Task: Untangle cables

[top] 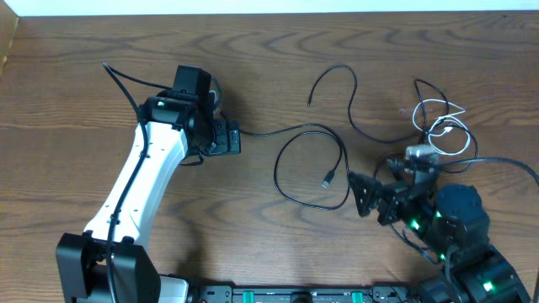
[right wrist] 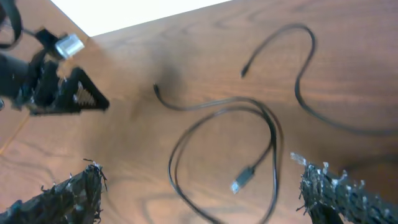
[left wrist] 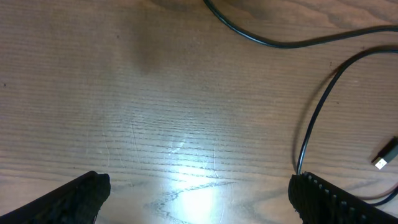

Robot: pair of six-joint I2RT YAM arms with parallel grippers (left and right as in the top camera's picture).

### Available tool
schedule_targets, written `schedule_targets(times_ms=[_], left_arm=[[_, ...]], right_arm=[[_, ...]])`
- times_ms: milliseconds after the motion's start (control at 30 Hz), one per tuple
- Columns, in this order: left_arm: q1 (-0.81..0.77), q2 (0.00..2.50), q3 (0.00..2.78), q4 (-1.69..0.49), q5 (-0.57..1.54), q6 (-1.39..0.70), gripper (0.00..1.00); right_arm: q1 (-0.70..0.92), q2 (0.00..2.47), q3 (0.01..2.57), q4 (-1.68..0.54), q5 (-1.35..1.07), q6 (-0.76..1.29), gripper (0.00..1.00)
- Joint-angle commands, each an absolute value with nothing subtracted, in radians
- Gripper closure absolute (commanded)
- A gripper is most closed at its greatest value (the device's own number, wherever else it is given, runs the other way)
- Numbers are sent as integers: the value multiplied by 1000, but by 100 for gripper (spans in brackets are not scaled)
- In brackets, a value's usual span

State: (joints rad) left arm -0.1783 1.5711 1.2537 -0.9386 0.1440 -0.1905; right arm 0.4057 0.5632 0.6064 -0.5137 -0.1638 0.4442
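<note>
Both hands are empty and the cables lie untouched, so I judge this to be the approach, before any grasp.

**Hands.** The left hand (top: pixel 229 137) hangs low over bare surface (top: pixel 76 93) at centre left, fingers apart, nothing between them. The right hand (top: pixel 365 198) sits at lower right, fingers apart, likewise empty.

**Cables.** All are on the surface.
- A black loop (top: pixel 277 172) lies at centre between the two hands, its plug (top: pixel 328 179) resting inside the loop. One strand runs left to just beside the left hand.
- A second black cable (top: pixel 354 88) arches above the loop and trails right.
- A white cable (top: pixel 444 126) is bunched at the right, with black strands crossing it. This looks like the only real tangle, though I cannot tell whether it holds a knot.

**Next move.** Probably one hand pins a strand while the other takes a free end, such as the plug, and draws it clear. The cord is thin and lies flat, so the fingers must close right at the surface.

**Markings.** No brand, label or writing can be read. Green lights show on both arms.
</note>
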Motion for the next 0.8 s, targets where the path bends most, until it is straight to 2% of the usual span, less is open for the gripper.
schedule_targets(times_ms=[0, 400, 567, 767], left_arm=[[-175, 1575, 1249, -941, 138, -193, 3], [-175, 1575, 1249, -941, 138, -193, 3], [-175, 1575, 1249, -941, 138, -193, 3], [-175, 1575, 1249, -941, 138, -193, 3]], right_arm=[[399, 553, 608, -572, -164, 448, 1], [399, 550, 605, -895, -164, 448, 1], [399, 421, 588, -1003, -164, 448, 1], [399, 201, 588, -986, -164, 448, 1]])
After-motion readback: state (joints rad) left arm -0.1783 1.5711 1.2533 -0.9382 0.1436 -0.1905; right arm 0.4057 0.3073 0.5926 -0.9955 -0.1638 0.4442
